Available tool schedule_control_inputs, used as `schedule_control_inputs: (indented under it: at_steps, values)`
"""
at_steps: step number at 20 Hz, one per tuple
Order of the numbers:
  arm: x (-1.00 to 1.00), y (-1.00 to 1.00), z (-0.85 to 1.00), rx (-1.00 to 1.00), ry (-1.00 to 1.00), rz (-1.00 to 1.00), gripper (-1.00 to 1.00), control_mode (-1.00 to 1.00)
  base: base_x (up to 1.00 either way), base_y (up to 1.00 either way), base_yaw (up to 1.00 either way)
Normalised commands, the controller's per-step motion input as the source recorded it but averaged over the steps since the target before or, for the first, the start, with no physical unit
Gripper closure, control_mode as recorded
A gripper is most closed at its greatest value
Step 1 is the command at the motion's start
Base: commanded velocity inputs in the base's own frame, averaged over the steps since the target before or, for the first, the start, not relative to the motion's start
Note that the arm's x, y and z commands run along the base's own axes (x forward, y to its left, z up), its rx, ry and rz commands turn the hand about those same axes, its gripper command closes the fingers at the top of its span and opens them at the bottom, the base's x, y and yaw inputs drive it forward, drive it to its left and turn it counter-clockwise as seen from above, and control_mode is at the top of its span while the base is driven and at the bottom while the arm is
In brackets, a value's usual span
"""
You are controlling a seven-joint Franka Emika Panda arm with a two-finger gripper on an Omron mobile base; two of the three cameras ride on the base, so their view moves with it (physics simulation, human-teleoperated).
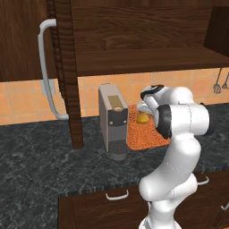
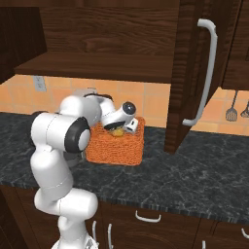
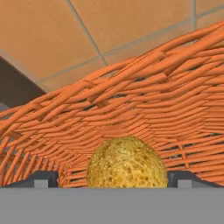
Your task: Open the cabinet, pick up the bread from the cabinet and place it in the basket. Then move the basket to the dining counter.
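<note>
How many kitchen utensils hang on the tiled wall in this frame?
2. Both utensils hang side by side at the far right of the tiled wall, under the cabinet: one nearer the open door, the other cut off by the picture's edge. More may hang beyond the edge.

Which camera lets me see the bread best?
The hand view: the bread sits big and close inside the basket, its crumbly golden crust clear. In the left base view it is a tiny yellow lump beside the arm; in the right base view just a sliver.
</note>
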Motion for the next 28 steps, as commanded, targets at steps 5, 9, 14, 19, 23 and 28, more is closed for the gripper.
schedule_control_inputs:
  at_steps: [5, 9, 14, 19, 23, 28]
  values:
    - [-0.9, 0.02, 0.33, 0.0, -0.07, 0.0, -1.0, -1.0, 0.0, 0.0, 0.0]
    - [-0.52, 0.12, 0.94, -0.02, 0.0, 0.0, -1.0, -1.0, 0.0, 0.0, 0.0]
    - [-0.78, 0.14, 0.83, -0.06, 0.02, 0.0, -1.0, -1.0, 0.0, 0.0, 0.0]
    - [-0.83, 0.12, 0.4, -0.21, 0.11, 0.12, -1.0, -1.0, 0.0, 0.0, 0.0]
    - [-0.9, -0.29, 0.22, -0.15, 0.08, -0.02, -1.0, -1.0, 0.0, 0.0, 0.0]
    - [-0.2, -0.25, 0.19, -0.01, 0.2, -0.34, -1.0, -1.0, 0.0, 0.0, 0.0]
